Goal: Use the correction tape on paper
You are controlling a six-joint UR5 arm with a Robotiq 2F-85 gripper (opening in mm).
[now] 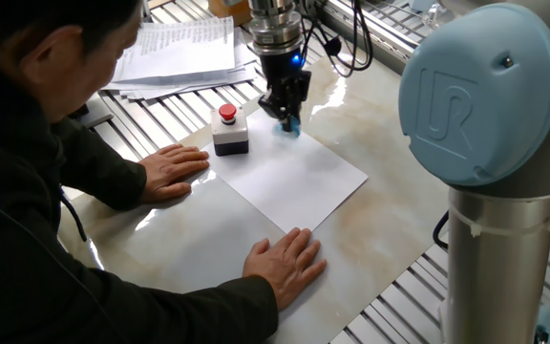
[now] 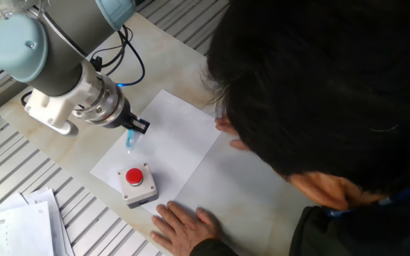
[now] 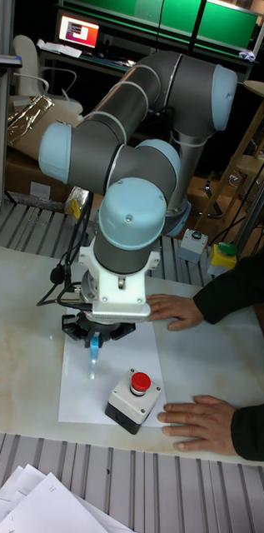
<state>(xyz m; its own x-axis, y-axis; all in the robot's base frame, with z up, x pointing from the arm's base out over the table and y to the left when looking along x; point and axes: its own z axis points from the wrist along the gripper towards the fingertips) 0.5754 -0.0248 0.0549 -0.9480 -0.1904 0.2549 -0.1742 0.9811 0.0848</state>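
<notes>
The blank white paper (image 1: 294, 177) (image 2: 169, 146) (image 3: 86, 391) lies flat on the marble table. My gripper (image 1: 287, 117) (image 2: 135, 131) (image 3: 92, 341) is shut on the small light-blue correction tape (image 1: 289, 125) (image 2: 130, 139) (image 3: 92, 353), which points down with its tip touching the sheet near the far edge, close to the button box. A person's two hands (image 1: 172, 169) (image 1: 286, 260) press flat on the table by the paper's near side.
A grey box with a red button (image 1: 229, 129) (image 2: 137, 184) (image 3: 132, 398) stands at the paper's corner, close to the gripper. A stack of printed pages (image 1: 184, 53) lies beyond it. The person's head (image 2: 319, 78) hides much of the other fixed view.
</notes>
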